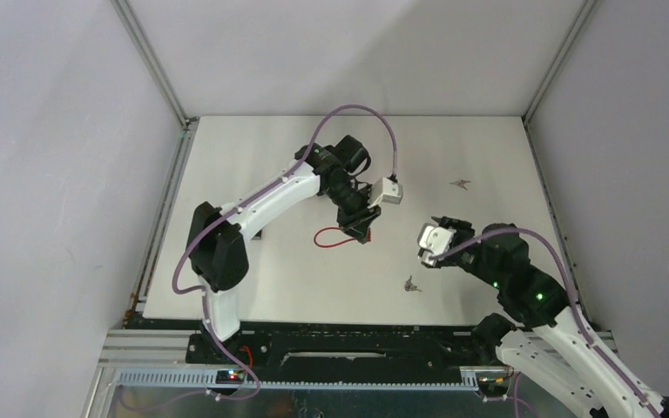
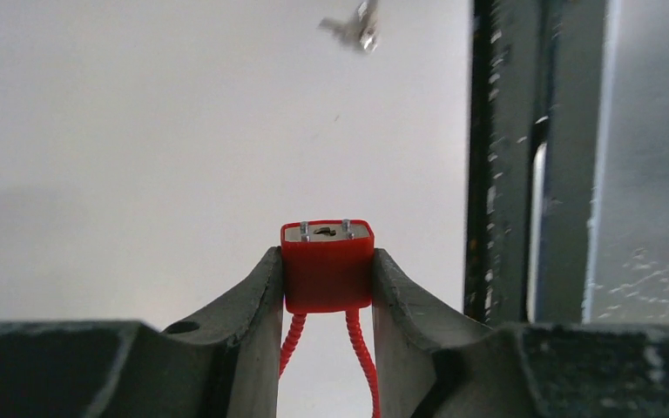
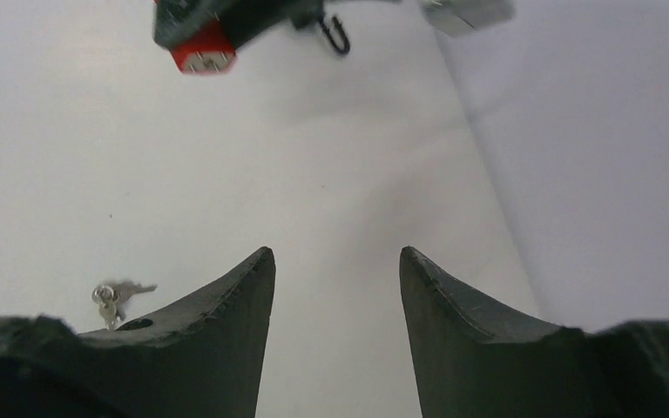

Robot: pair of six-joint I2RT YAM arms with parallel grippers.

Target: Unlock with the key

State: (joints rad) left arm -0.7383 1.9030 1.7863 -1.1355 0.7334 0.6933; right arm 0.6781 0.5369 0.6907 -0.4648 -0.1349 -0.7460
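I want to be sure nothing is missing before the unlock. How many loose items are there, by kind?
Red cable padlock: 1
Key sets: 2, the near key set and the far key set
Small dark object, partly hidden under the left arm: 1
Total: 4

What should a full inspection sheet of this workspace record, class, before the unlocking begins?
Surface: white table, flat and matt.
Job's things: red lock with its red cable loop, keyhole end facing away from the fingers that hold it; near keys lying on the table by the right arm; far keys lying farther back.
Clutter: a small dark object on the table, partly hidden under the left arm.
Grippers: left pincer shut on the red lock; right pincer open and empty, above the table.
Cables: left purple cable looping over the left arm; right purple cable along the right arm.
Surroundings: pale walls; metal frame posts.
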